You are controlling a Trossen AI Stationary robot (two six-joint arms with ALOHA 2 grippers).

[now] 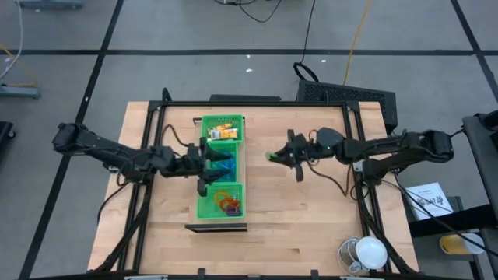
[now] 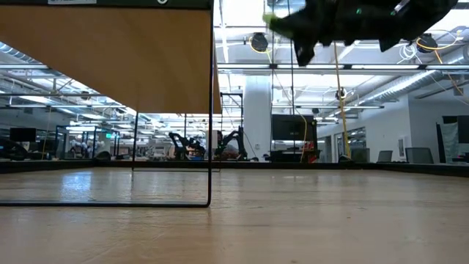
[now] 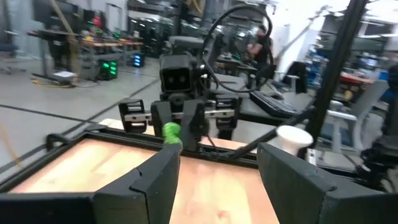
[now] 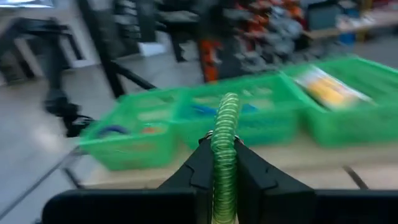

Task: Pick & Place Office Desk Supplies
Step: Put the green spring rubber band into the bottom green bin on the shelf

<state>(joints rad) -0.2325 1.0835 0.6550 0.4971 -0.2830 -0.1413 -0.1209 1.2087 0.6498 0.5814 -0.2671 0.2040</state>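
Between right claw [image 4: 225, 163] tips, clamped green coil loop [image 4: 224, 152], ribbing only wrist-visible; left claw [image 1: 208, 166] apart.

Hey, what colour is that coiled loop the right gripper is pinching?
Green. The coiled loop held in the right gripper shows best in the right wrist view.

Right claw [image 2: 293, 31] aloft — green loop [image 2: 272, 20] pinched

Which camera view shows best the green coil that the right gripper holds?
The right wrist view: the green coil stands large between the right gripper fingers. The left wrist view shows it small, the high view as a speck, and the low view only a green edge.
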